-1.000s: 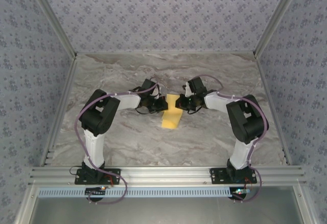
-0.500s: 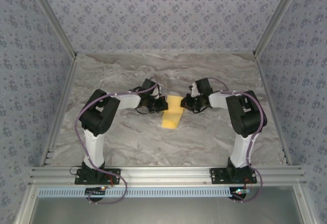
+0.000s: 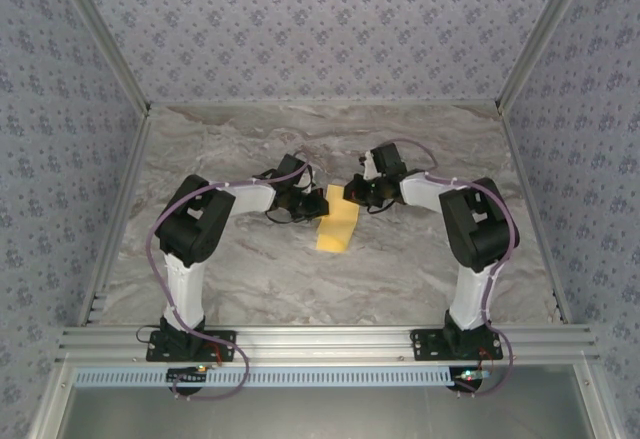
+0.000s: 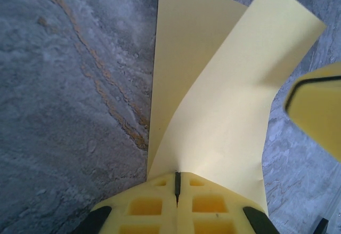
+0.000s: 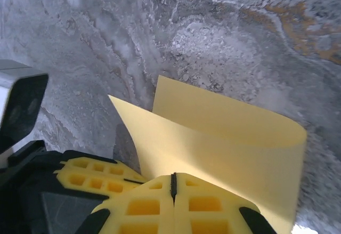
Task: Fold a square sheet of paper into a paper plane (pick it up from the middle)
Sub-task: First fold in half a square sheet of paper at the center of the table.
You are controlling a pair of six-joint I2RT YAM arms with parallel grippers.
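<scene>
The square sheet of paper [image 3: 336, 229] is plain yellow and lies mid-table, doubled over into a long strip. My left gripper [image 3: 318, 202] is shut at its far left edge. In the left wrist view the sheet [image 4: 213, 101] fans out from the closed tips [image 4: 177, 174], one layer flat on the marble and one flap lifted. My right gripper [image 3: 352, 193] is shut at the far right edge. In the right wrist view the sheet [image 5: 224, 132] curls over in a loose fold in front of the closed tips [image 5: 172, 175].
The grey marble table [image 3: 250, 259] is bare around the paper. An aluminium frame rail [image 3: 330, 339] runs along the near edge and patterned walls close in the other three sides. The two grippers sit close together, the left one's yellow fingers [image 5: 90, 178] beside the right's.
The right gripper has moved left and slightly farther away, over the sheet's far right edge. The left arm has stayed in place.
</scene>
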